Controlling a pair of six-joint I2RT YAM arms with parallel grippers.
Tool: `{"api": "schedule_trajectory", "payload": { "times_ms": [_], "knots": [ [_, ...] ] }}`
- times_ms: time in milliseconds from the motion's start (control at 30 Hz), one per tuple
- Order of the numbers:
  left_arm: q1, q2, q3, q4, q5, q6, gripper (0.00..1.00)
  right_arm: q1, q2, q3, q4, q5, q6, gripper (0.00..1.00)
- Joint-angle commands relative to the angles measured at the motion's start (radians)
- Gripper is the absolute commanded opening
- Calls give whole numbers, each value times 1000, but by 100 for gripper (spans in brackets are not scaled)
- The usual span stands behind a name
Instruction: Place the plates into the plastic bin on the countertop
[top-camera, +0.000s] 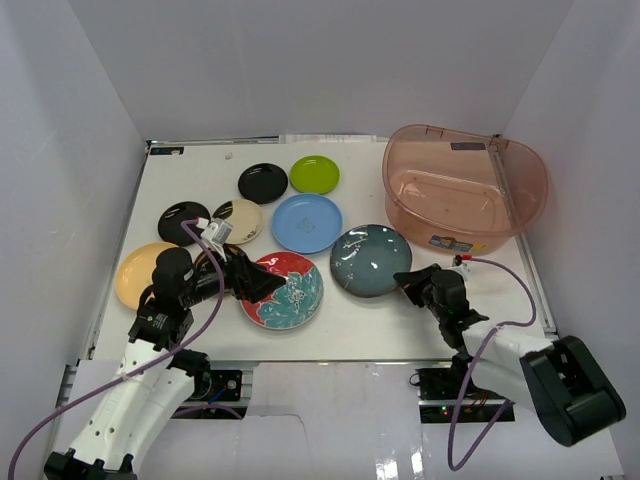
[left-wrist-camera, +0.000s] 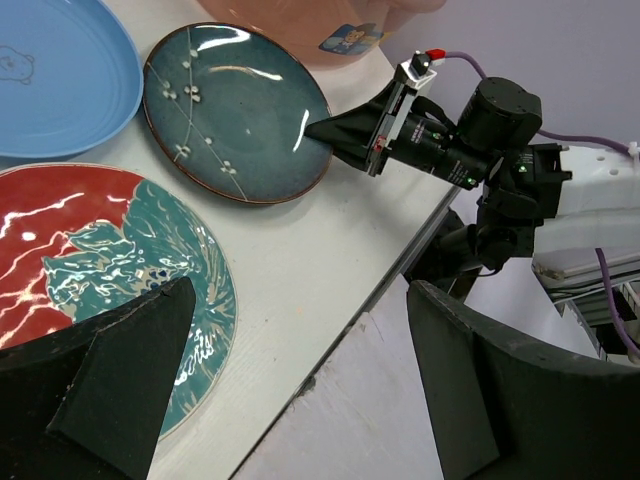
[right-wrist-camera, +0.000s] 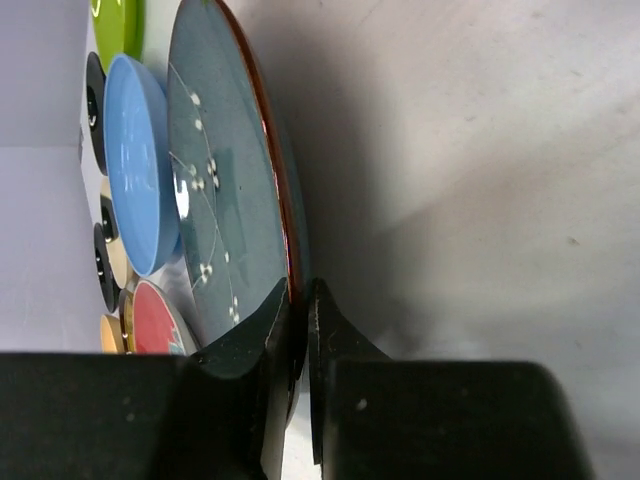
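The right wrist view shows what the top view cannot. The right tool (right-wrist-camera: 300, 300) is clamped tight on the rim of the dark teal plate (right-wrist-camera: 220, 200), with one finger on its face and one on its back. A thin red-brown line runs round that rim.

The left wrist view shows the plate's shiny glaze with tiny white flowers on thin stems. It also shows the left tool (left-wrist-camera: 300, 290) with its fingers wide apart and holding nothing, above the red-and-teal floral plate (left-wrist-camera: 90, 270).

Only the top view shows the whole plastic bin (top-camera: 500, 225). It is see-through, pinkish brown, deep and rounded, at the far right of the white bench (top-camera: 370, 320). The teal plate sits just in front of it. A light blue plate (top-camera: 306, 222) and a lime green plate (top-camera: 314, 174) lie further left.
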Motion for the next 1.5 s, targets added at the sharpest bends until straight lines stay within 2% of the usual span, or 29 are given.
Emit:
{"api": "schedule_trajectory", "payload": {
  "times_ms": [0, 67, 100, 200, 300, 333, 433, 567, 667, 733, 800, 833, 900, 967, 1167, 1267, 1467],
  "knots": [
    [4, 0, -7, 3, 5, 3, 98, 10, -207, -128, -212, 77, -25, 8],
    [4, -3, -8, 3, 1, 1, 98, 10, -335, -108, -377, 86, -55, 8],
    [5, -6, -10, 1, -3, 0, 98, 11, -460, -87, -420, 77, -77, 8],
    [10, -10, -8, -2, -18, -5, 98, 13, -654, -4, -560, -30, -155, 8],
    [15, -19, -5, -16, -83, -12, 98, 16, -683, 158, -680, -231, -229, 8],
    [15, -27, -1, -36, -110, -15, 98, 17, -670, 268, -706, -309, -249, 8],
    [18, -36, 5, -66, -202, -28, 98, 25, -632, 439, -772, -336, -333, 8],
    [15, 8, 16, -111, -279, -58, 98, 24, -511, 760, -768, -238, -451, 8],
    [16, 52, 24, -164, -261, -100, 98, 19, -356, 896, -764, -178, -539, 8],
    [15, 45, 22, -212, -294, -139, 98, -21, -267, 1010, -764, -168, -575, 8],
    [15, 7, 12, -243, -331, -178, 94, -97, -206, 1106, -761, -168, -595, 8],
    [16, -9, 10, -269, -382, -224, 88, -129, -190, 1132, -761, -135, -614, 8],
    [15, -45, 12, -310, -454, -282, 84, -239, -132, 1172, -763, -133, -626, 8],
    [16, -53, 1, -344, -517, -339, 84, -376, -92, 1199, -763, -219, -619, 8],
    [16, 19, -56, -382, -594, -426, 90, -591, 29, 1168, -729, -303, -614, 8],
    [16, 51, -93, -363, -699, -477, 90, -628, 121, 1153, -708, -336, -611, 8],
    [15, 114, -143, -318, -782, -512, 90, -641, 256, 1091, -648, -326, -623, 8]
  ]
}}
